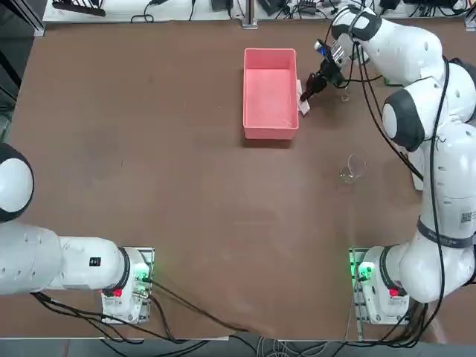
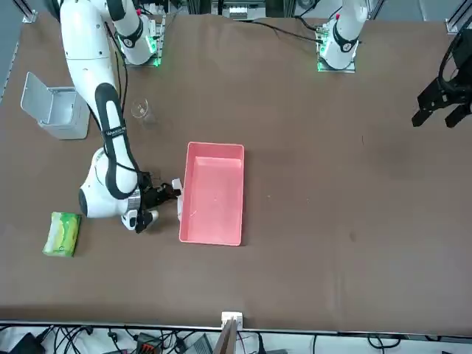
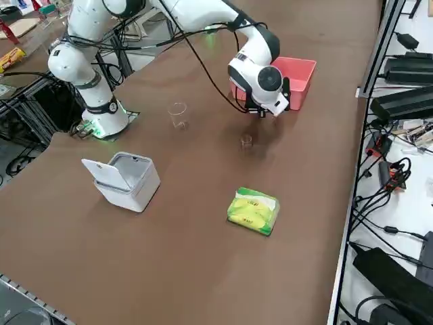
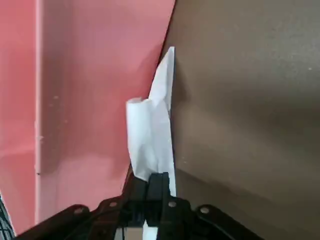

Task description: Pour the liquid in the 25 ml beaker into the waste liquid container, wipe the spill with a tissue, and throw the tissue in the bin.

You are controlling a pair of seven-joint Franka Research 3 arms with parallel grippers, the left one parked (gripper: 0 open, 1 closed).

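Observation:
My right gripper (image 1: 306, 95) is shut on the white tissue (image 4: 151, 131), low over the table beside the right wall of the waste liquid container (image 1: 270, 126), a pink tray. The tissue (image 2: 177, 194) hangs against the foot of that wall, touching the brown tabletop. The 25 ml beaker (image 3: 246, 141) stands upright on the table just beyond the gripper, away from the tray. No liquid shows in the beaker or on the table. The grey bin (image 3: 126, 179) sits with its lid up near the table's right edge.
A larger glass beaker (image 1: 352, 168) stands between the tray and the arm's base. A yellow-green tissue pack (image 3: 254, 211) lies near the far right corner of the table. My right arm (image 1: 405, 52) arches over the table's right side.

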